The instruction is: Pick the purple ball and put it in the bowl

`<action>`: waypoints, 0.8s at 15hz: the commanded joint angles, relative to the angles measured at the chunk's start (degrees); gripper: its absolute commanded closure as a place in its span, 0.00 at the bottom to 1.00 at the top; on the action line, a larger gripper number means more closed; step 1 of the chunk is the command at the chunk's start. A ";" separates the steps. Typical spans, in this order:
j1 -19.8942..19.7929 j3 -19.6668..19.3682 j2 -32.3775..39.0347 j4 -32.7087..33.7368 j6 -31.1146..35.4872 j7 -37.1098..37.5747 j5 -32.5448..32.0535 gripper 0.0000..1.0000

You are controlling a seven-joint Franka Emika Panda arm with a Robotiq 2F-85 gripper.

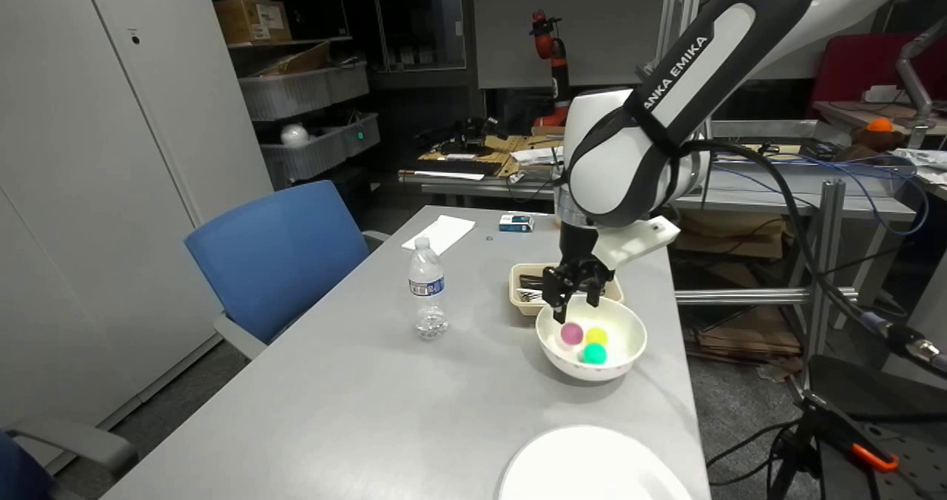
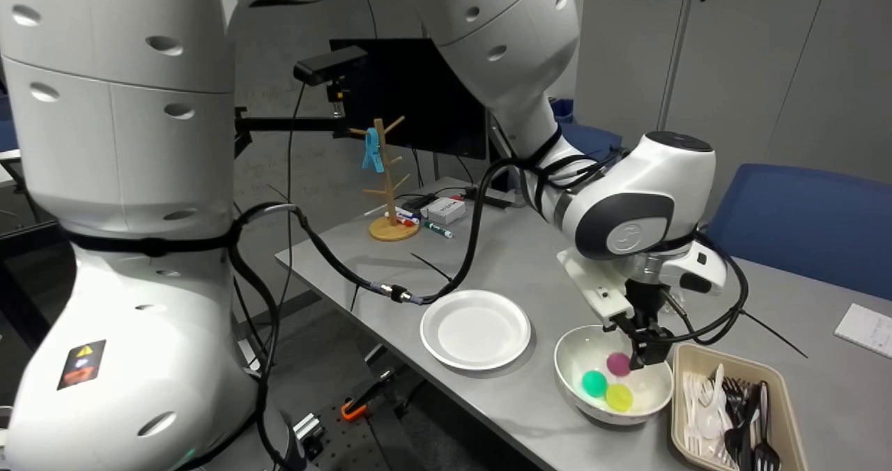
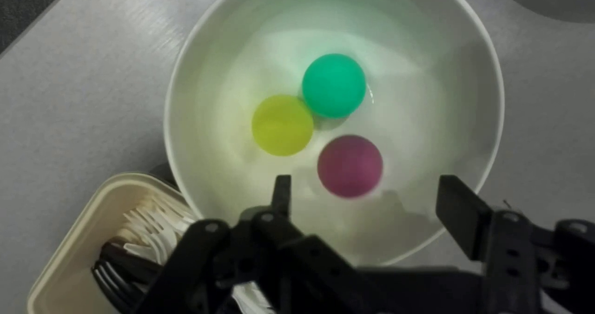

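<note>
The purple ball [image 3: 350, 166] is inside the white bowl [image 3: 432, 119], with a teal ball [image 3: 333, 85] and a yellow ball [image 3: 282, 125] beside it. It also shows in both exterior views [image 1: 572, 333] [image 2: 618, 364]. The bowl stands on the table in both exterior views [image 1: 630, 335] [image 2: 613, 417]. My gripper [image 3: 365, 188] is open, its fingers wide apart with nothing between them. In both exterior views the gripper [image 1: 577, 308] [image 2: 631, 349] is over the side of the bowl near the cutlery tray, just above the purple ball.
A beige tray [image 2: 784, 415] with plastic cutlery stands against or close beside the bowl. A white plate [image 2: 475, 329] lies on the bowl's other side. A water bottle [image 1: 427, 289], white paper [image 1: 442, 232] and a small blue box [image 1: 516, 223] are also on the table.
</note>
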 commanded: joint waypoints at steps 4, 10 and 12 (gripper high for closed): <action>-0.78 0.51 1.29 1.92 -0.01 -2.20 1.14 0.00; 1.77 0.02 -5.49 -3.26 -0.22 0.94 -0.87 0.00; 2.70 0.16 -8.35 -5.48 -0.50 1.63 -1.41 0.00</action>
